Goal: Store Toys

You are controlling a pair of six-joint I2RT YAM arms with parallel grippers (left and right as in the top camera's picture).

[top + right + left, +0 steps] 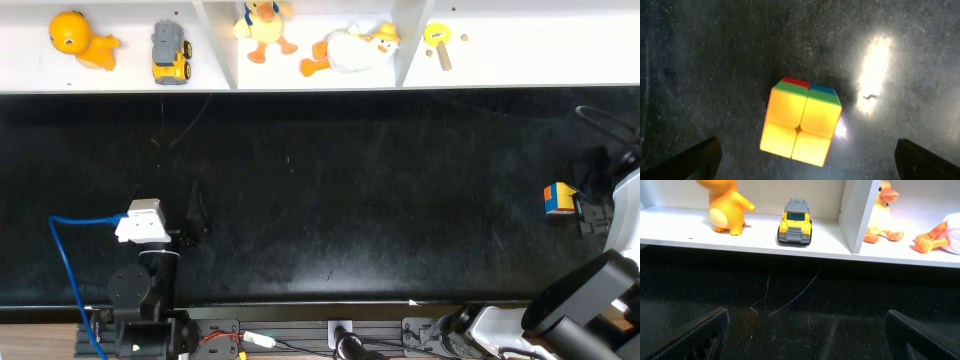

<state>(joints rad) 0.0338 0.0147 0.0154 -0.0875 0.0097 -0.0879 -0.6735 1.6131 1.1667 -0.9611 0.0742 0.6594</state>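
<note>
- The puzzle cube [801,122] is a two-by-two block. Its upward face shows four glossy tiles that read as yellow, the one toward its far corner perhaps nearer to orange; the glare makes that hard to settle.
- Thin strips of green, red and blue show along the far edge of the cube, where its side faces begin.
- From the top view, the cube sits on the black bench [330,190] near its right edge, well apart from the white shelf [320,82] along the far side.
- The right gripper [592,195] hangs above the cube. Its fingers [690,160] are spread wide, one on each side, and neither touches the cube.
- A bright patch of reflected light lies on the bench just beside the cube.
- The left gripper [807,340] is low over the bench on the left, facing the shelf, with its fingers [695,335] spread and nothing between them.
- On the shelf stand an orange dinosaur figure [80,38] and a yellow toy truck [170,52] in one compartment, and a yellow plush duck [265,28] and a white plush duck [355,48] in the next.
</note>
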